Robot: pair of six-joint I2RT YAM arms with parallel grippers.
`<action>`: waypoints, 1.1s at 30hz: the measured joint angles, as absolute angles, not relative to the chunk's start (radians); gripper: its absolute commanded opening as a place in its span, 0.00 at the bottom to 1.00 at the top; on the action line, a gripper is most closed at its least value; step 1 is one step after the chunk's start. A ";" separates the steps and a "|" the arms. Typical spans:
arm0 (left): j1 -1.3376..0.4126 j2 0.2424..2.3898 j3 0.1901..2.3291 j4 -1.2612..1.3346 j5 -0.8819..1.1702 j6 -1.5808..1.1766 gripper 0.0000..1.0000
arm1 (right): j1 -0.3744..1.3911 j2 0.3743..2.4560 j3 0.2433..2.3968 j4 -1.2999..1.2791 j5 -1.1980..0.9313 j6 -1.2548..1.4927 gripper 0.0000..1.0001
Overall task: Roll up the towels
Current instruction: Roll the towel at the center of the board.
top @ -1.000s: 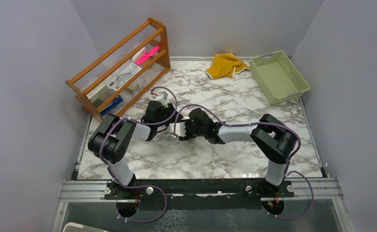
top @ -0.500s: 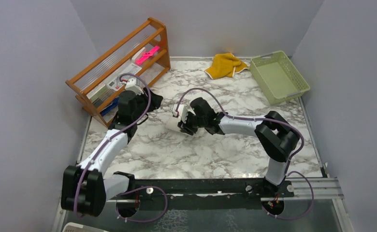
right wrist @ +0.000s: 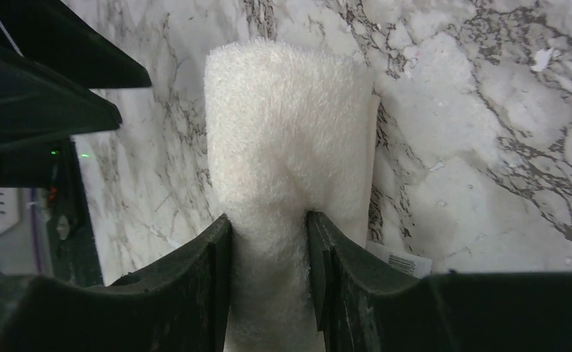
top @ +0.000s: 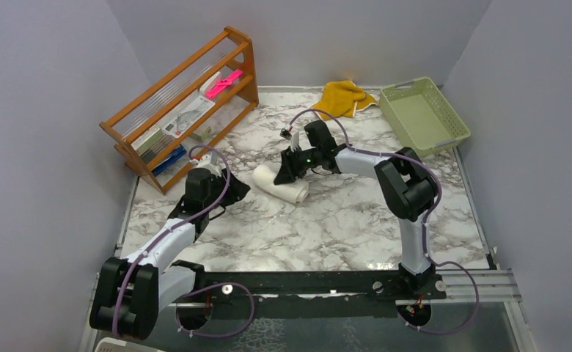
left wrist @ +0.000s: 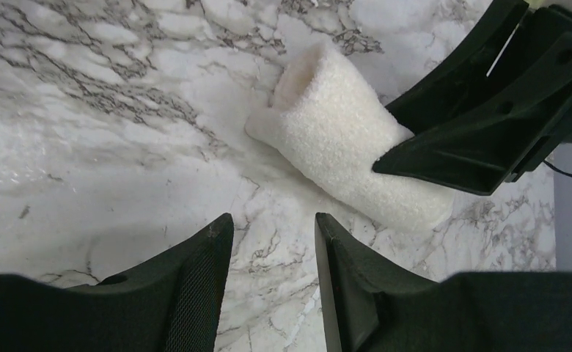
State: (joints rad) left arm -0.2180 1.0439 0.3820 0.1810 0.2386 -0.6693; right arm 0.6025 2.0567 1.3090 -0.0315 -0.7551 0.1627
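**Top view.** A cream-white terry-cloth towel (top: 281,183) is seen rolled into a short cylinder. It lies on the white marble-patterned counter (top: 327,227), a little left of centre and well apart from every edge. The right gripper (top: 286,173) is extended from the right side and is set on the roll. The left gripper (top: 230,192) is held low near the roll's left end, on the side toward the left edge, and no contact is seen.

A mustard-yellow cloth towel (top: 342,97) is seen crumpled and unrolled at the far edge. Beside it, a pale green slatted plastic basket (top: 422,116) is placed in the far right corner. An orange-brown wooden rack (top: 180,103) is stood along the left edge toward the far left corner. Flat items and a pink object are kept on its shelves.

**Left wrist view.** The left gripper's two black fingers (left wrist: 202,286) are seen parted by a narrow gap. Only bare marble is seen between them, and nothing is held. The roll is seen beyond the fingertips, apart from them, with one end turned toward the upper left of this view. Its other end is overlapped by the right gripper's black fingers.

**Right wrist view.** The roll is pinched between the right gripper's fingers (right wrist: 195,286). The cloth is squeezed to a waist where they press, and the rest of the roll is seen lying on the marble beyond the fingertips. A small printed label is visible at the roll's right side.
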 measured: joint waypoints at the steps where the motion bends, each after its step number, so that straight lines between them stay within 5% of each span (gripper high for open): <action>1: -0.221 1.053 0.366 0.195 0.245 -0.680 0.48 | 0.600 2.063 1.313 -0.031 -0.760 0.172 0.40; 15: -0.268 1.289 0.322 0.537 0.326 -0.849 0.60 | 0.558 2.163 1.315 0.138 -0.915 0.470 0.37; 16: -0.271 1.309 0.320 0.559 0.326 -0.861 0.64 | 0.557 2.165 1.310 0.152 -0.921 0.482 0.37; 19: -0.271 1.375 0.317 0.622 0.326 -0.899 0.98 | 0.557 2.165 1.302 0.170 -0.933 0.502 0.37; 33: -0.271 1.654 0.308 1.029 0.305 -1.157 0.99 | 0.557 2.165 1.260 0.233 -0.976 0.521 0.36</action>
